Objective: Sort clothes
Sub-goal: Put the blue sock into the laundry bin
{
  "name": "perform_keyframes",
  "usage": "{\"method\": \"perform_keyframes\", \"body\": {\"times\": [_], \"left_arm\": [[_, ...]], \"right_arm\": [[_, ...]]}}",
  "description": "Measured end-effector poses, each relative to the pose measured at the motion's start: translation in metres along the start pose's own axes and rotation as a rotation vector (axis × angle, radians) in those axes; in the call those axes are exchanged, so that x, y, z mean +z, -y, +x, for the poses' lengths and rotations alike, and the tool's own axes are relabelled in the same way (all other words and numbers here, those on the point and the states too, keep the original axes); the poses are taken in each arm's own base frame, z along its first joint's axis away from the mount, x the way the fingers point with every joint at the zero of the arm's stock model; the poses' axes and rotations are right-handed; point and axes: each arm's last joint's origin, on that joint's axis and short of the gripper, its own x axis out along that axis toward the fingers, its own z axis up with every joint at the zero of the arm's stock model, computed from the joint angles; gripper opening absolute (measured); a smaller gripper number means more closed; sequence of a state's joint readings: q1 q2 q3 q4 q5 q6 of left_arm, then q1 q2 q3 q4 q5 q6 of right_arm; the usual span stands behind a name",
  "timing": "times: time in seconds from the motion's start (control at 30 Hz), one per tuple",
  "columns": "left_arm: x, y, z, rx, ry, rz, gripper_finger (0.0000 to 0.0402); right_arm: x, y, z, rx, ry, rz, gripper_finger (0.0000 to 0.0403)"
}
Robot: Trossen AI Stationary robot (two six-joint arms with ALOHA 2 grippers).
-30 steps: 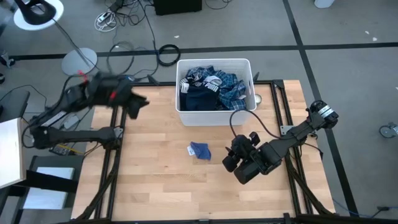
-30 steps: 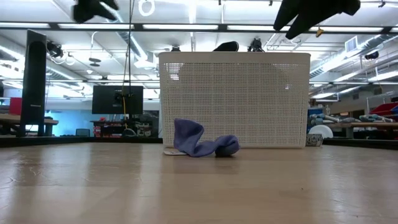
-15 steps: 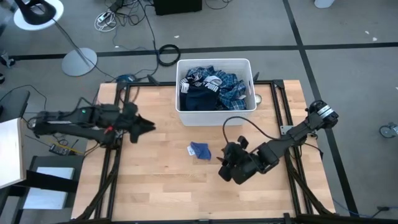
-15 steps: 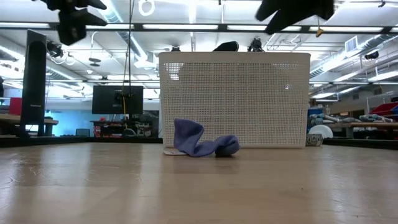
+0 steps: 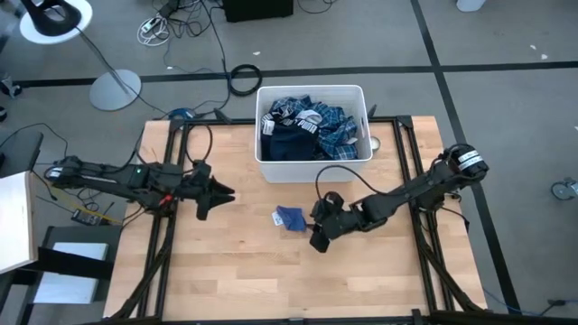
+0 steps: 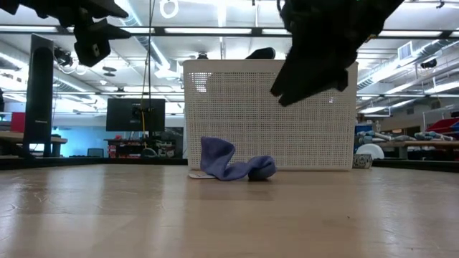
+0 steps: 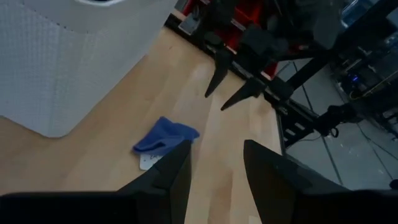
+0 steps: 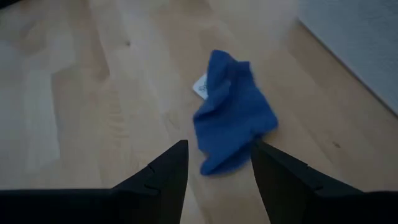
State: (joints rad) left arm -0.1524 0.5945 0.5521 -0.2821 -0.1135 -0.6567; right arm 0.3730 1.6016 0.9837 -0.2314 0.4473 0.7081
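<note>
The right gripper (image 5: 315, 236) has swept left across the surface (image 5: 235, 271) to just beside the blue cloth (image 5: 290, 218); the left gripper (image 5: 221, 195) has swung inward toward it.

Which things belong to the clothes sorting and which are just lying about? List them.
Job:
- blue cloth on the table
- plaid and navy clothes in the white bin
- right hand, open beside the cloth
- left hand, open

Lying about:
- lamp base
- floor cables

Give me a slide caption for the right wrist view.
Right end effector, open, above the blue cloth on the table.
</note>
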Motion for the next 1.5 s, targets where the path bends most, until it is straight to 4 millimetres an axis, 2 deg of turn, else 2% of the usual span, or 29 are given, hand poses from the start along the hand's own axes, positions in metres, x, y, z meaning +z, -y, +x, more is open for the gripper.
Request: {"method": "perform_keyframes", "body": {"times": [0.1, 0.23, 0.4, 0.5, 0.57, 0.67, 0.7, 0.77, 0.83, 0.93, 1.07, 1.13, 1.2, 1.27, 1.37, 1.43, 1.5], "left_arm": [[-0.001, 0.000, 0.000, 0.002, -0.001, 0.000, 0.0152], [-0.001, 0.000, 0.001, 0.001, -0.002, 0.035, 0.0152], [0.000, -0.002, 0.001, 0.049, 0.011, 0.371, 0.0152], [0.001, -0.001, 0.001, 0.047, 0.023, 0.472, 0.0152], [0.001, -0.001, 0.000, 0.046, 0.027, 0.493, 0.0152], [0.001, -0.002, 0.000, 0.056, 0.024, 0.520, 0.0152], [0.001, -0.002, 0.000, 0.061, 0.022, 0.523, 0.0152], [0.001, -0.002, 0.000, 0.064, 0.024, 0.523, 0.0152], [0.001, -0.002, 0.000, 0.065, 0.026, 0.522, 0.0152], [0.001, -0.002, 0.000, 0.063, 0.031, 0.489, 0.0152], [0.004, 0.000, 0.000, 0.072, 0.072, 0.467, 0.0152], [0.005, 0.000, 0.000, 0.078, 0.076, 0.489, 0.0152], [0.005, 0.000, 0.000, 0.075, 0.082, 0.500, 0.0152], [0.005, 0.000, 0.000, 0.075, 0.082, 0.510, 0.0152], [0.005, 0.000, 0.000, 0.077, 0.079, 0.513, 0.0152], [0.005, 0.000, 0.000, 0.077, 0.078, 0.513, 0.0152], [0.005, 0.000, 0.000, 0.078, 0.076, 0.514, 0.0152]], "right_arm": [[0.001, 0.011, 0.009, 0.024, -0.002, -0.019, 0.0170], [-0.001, 0.019, 0.034, 0.009, -0.009, -0.033, 0.0165], [-0.012, 0.017, 0.080, 0.037, -0.081, -0.051, 0.0164], [-0.016, 0.015, 0.103, 0.002, -0.110, -0.017, 0.0157], [-0.013, 0.011, 0.113, 0.038, -0.136, 0.004, 0.0130], [-0.004, 0.004, 0.117, 0.095, -0.178, 0.019, 0.0043], [0.000, 0.003, 0.115, 0.100, -0.188, 0.003, 0.0023], [0.012, -0.001, 0.108, 0.093, -0.189, -0.040, 0.0016], [0.039, -0.005, 0.092, 0.079, -0.138, -0.078, 0.0015], [0.090, -0.010, 0.051, 0.046, -0.028, -0.177, 0.0006], [0.147, -0.009, -0.003, -0.087, 0.141, -0.319, 0.0006], [0.177, -0.003, -0.034, -0.153, 0.256, -0.340, 0.0004], [0.202, 0.009, -0.057, -0.224, 0.336, -0.338, 0.0004], [0.219, 0.026, -0.067, -0.276, 0.361, -0.312, 0.0004], [0.232, 0.054, -0.067, -0.324, 0.349, -0.236, 0.0006], [0.234, 0.075, -0.064, -0.338, 0.295, -0.185, 0.0006], [0.231, 0.096, -0.052, -0.342, 0.194, -0.134, 0.0007]]}}
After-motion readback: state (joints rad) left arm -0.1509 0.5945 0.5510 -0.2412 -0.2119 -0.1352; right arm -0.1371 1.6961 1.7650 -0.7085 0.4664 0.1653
